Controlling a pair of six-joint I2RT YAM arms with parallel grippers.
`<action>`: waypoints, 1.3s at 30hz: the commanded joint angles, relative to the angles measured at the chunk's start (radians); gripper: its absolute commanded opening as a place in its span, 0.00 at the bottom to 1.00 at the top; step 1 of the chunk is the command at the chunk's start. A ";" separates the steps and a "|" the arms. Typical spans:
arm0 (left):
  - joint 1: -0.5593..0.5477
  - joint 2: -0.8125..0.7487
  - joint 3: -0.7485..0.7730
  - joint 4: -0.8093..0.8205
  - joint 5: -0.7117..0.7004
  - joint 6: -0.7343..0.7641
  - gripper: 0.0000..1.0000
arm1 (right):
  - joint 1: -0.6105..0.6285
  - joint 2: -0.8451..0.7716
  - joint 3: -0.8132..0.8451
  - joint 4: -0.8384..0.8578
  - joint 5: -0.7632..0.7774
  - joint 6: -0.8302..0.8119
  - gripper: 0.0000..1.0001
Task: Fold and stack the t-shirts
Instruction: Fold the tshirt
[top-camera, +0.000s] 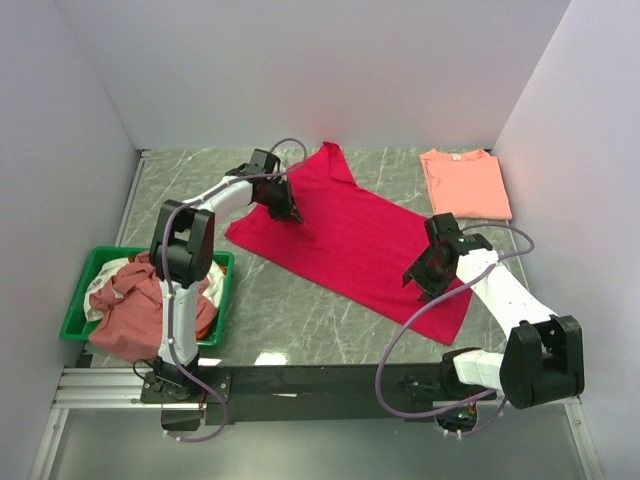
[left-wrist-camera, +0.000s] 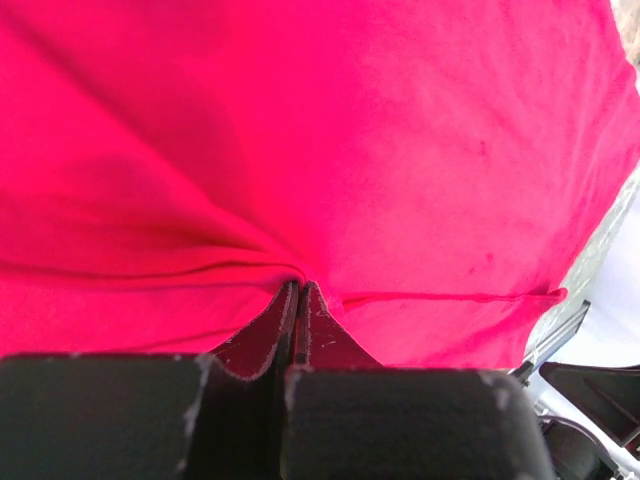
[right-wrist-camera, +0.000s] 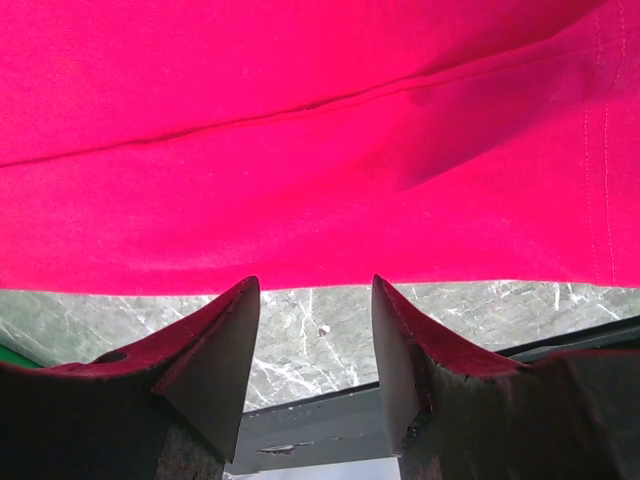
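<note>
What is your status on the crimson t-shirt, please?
Left tool shut, pinching crimson t-shirt. Right tool open at its edge, not gripping. Shirt spread on table; salmon t-shirt folded, well apart.

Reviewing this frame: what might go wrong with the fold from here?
1. The left gripper is shut on only a small pucker of the red t-shirt; it may slip out on lifting.
2. The right gripper stands open at the hem, gripping nothing; if the left pulls alone, the shirt may drag and bunch.
</note>
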 joint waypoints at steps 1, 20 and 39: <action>-0.025 0.041 0.079 0.000 0.052 0.014 0.01 | 0.009 0.004 -0.005 0.004 0.017 0.007 0.56; -0.071 0.171 0.222 -0.011 0.088 0.029 0.01 | 0.010 0.019 -0.016 0.007 0.010 0.014 0.56; -0.076 0.181 0.219 0.147 0.223 -0.202 0.51 | 0.021 -0.002 -0.027 -0.010 0.026 0.029 0.56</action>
